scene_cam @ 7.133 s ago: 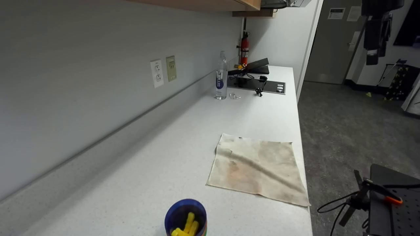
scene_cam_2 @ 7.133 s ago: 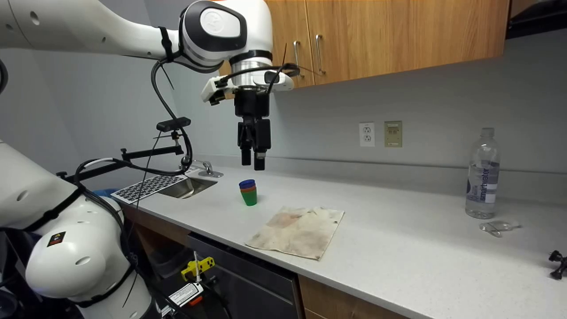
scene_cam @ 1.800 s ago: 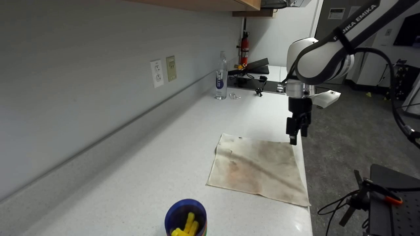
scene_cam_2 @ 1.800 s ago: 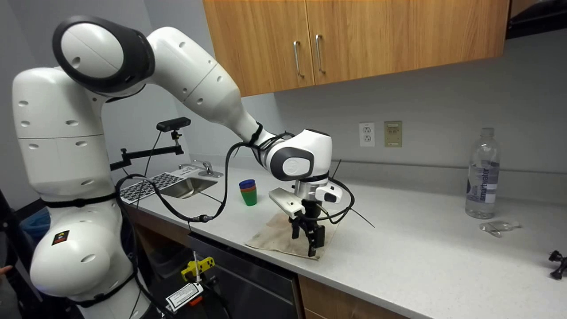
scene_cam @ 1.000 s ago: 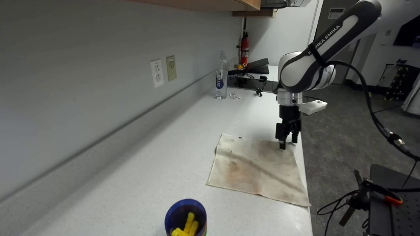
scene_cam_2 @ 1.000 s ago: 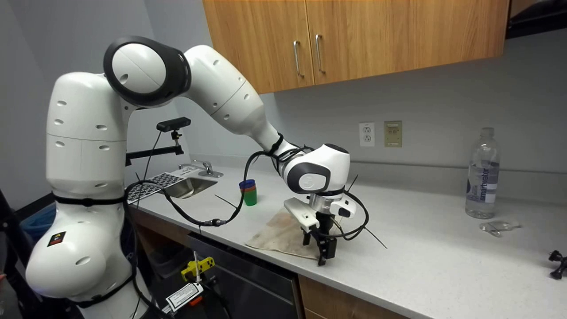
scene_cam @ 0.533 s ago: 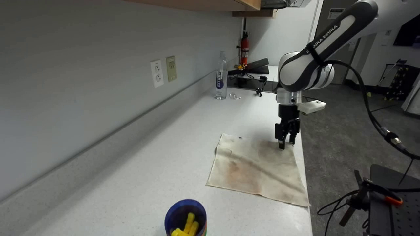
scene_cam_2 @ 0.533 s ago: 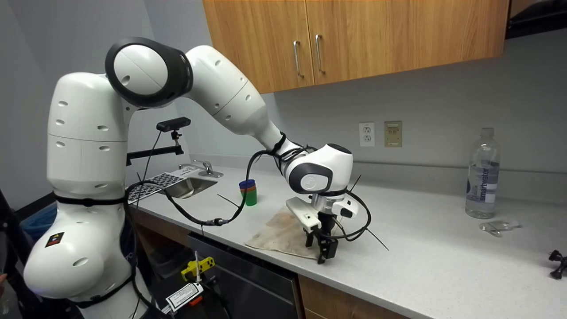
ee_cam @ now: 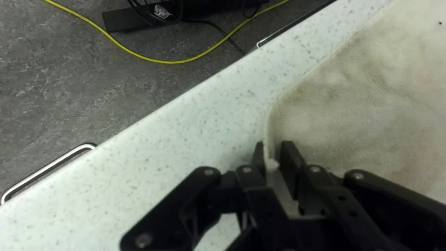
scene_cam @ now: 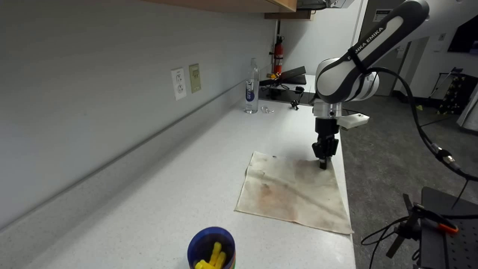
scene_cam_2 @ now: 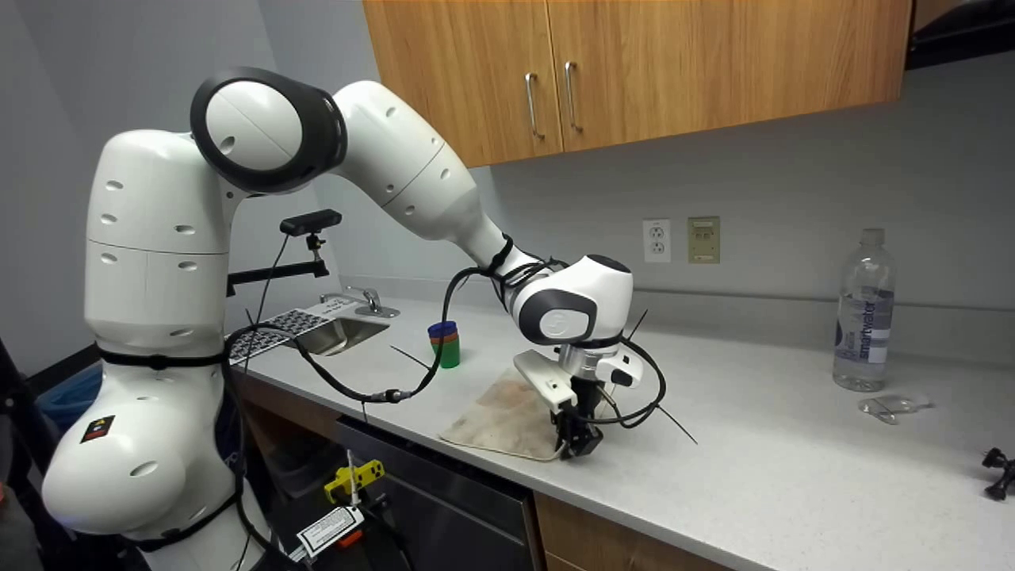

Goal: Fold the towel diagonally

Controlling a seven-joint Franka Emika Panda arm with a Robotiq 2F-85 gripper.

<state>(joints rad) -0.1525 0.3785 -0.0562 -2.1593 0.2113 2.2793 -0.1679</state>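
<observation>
Pinching the towel [scene_cam: 289, 192] near one corner, the fingers [ee_cam: 291, 159] should lift gently, then travel low and slowly toward the corner diagonally opposite.

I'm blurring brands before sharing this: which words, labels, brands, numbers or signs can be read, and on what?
"smartwater": water bottle.
"NKA EMIKA": robot arm, first letters partly hidden by a strap.
Too small or blurred to read: door sign, white tag, arm sticker, fire extinguisher label, patterned board.
</observation>
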